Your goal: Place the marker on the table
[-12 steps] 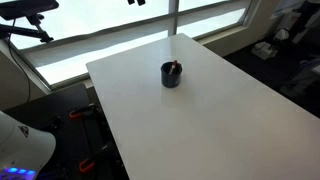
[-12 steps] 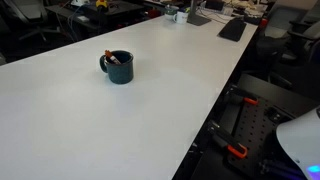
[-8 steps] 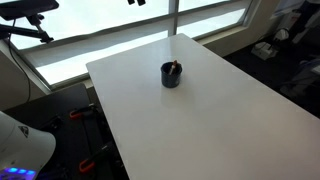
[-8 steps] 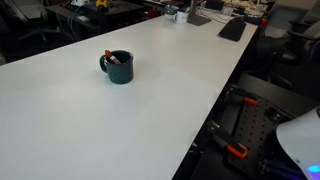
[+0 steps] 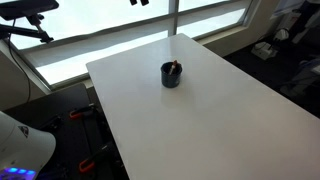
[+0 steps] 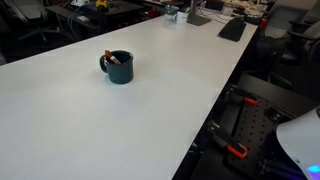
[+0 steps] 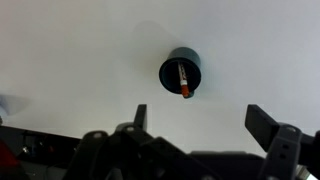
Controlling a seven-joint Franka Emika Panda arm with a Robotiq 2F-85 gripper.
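Observation:
The marker (image 7: 184, 80), a short orange stick, stands tilted inside the dark round cup (image 7: 181, 71) on the white table (image 7: 70, 60). It shows in both exterior views as a reddish tip in the cup (image 5: 171, 74) (image 6: 118, 66). In the wrist view my gripper (image 7: 202, 120) is open and empty, high above the table, its two dark fingers (image 7: 268, 124) spread wide below the cup in the picture. The gripper's fingertips show at the top edge of the first exterior view.
The table (image 5: 200, 110) has its edges near a window wall at the back and a dark floor with red-handled clamps (image 6: 236, 152). Office desks with clutter (image 6: 200, 12) lie beyond the far end. A white robot base part (image 5: 20, 145) sits at one corner.

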